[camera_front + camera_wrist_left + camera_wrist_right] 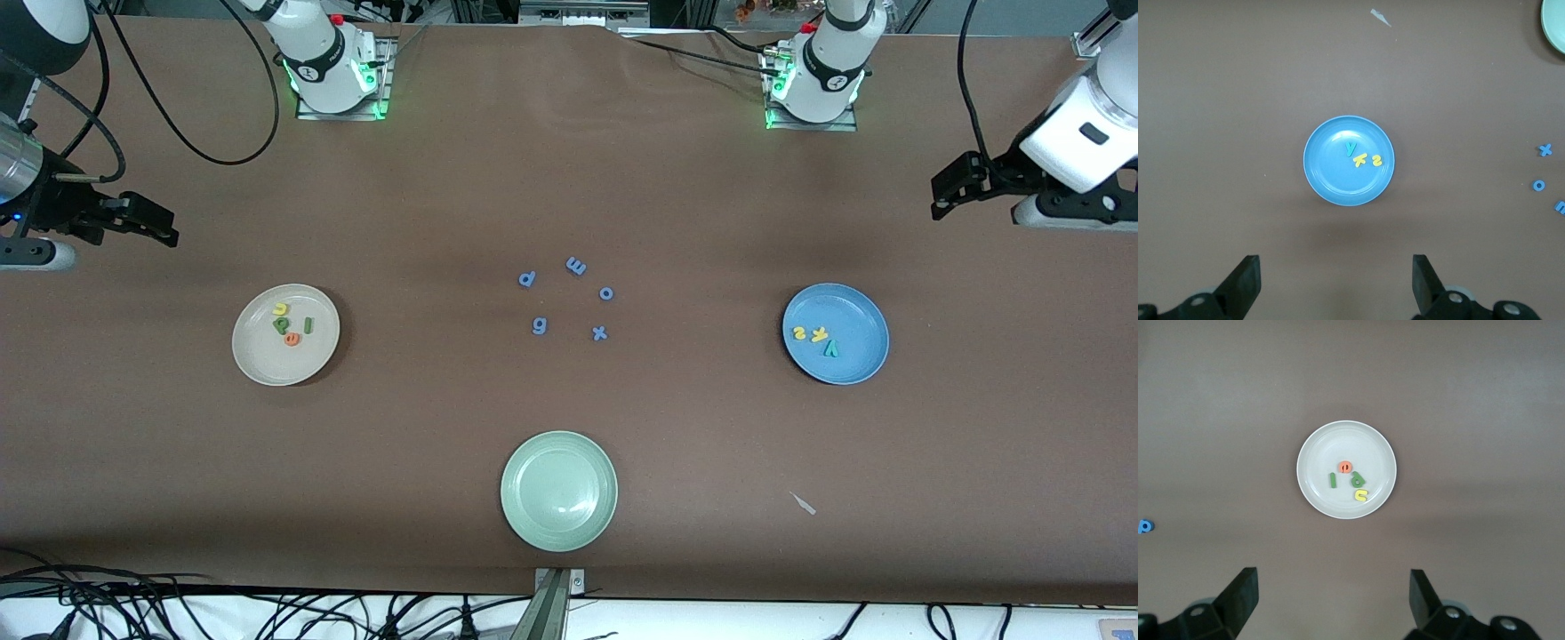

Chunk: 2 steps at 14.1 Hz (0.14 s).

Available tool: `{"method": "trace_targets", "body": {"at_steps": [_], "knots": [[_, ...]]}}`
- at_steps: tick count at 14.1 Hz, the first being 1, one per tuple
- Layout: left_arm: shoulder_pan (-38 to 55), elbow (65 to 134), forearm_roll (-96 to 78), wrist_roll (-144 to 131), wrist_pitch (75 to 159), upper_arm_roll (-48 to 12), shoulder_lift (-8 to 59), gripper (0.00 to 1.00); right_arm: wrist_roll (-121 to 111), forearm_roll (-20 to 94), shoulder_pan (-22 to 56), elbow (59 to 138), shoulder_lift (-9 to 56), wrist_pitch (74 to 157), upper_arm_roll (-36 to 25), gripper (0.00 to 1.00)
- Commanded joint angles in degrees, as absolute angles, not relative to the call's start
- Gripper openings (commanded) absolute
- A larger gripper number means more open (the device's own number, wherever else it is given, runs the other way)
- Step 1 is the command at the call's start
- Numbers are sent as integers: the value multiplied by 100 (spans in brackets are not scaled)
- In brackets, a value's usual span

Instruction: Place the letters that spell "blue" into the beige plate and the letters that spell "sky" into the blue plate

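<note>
With the letters that spell "blue" (pixel 290 325) lying near the middle of the beige plate (pixel 258 364) and the letters that spell "sky" (pixel 816 338) inside the blue plate (pixel 858 307), left gripper (pixel 1336 283) and right gripper (pixel 1333 600) hover spread and empty, seemingly because sorting looks finished

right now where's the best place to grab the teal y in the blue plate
Judging by its pose, take the teal y from straight above, fingers across its stem. It lies flat in the blue plate, and the yellow k sits close beside it, so a side approach looks blocked.
</note>
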State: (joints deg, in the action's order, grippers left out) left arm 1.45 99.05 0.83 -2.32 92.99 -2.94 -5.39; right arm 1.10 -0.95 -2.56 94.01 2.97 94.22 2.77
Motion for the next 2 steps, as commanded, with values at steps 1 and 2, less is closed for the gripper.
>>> {"method": "trace_targets", "body": {"at_steps": [1, 2], "knots": [[114, 10371, 53, -352, 9492, -334, -914, 100, 105, -9, -290, 9387, 246, 9404, 308, 100], [114, 10336, 53, -352, 9483, -343, -905, 100, 105, -9, -290, 9387, 246, 9404, 316, 100]]}}
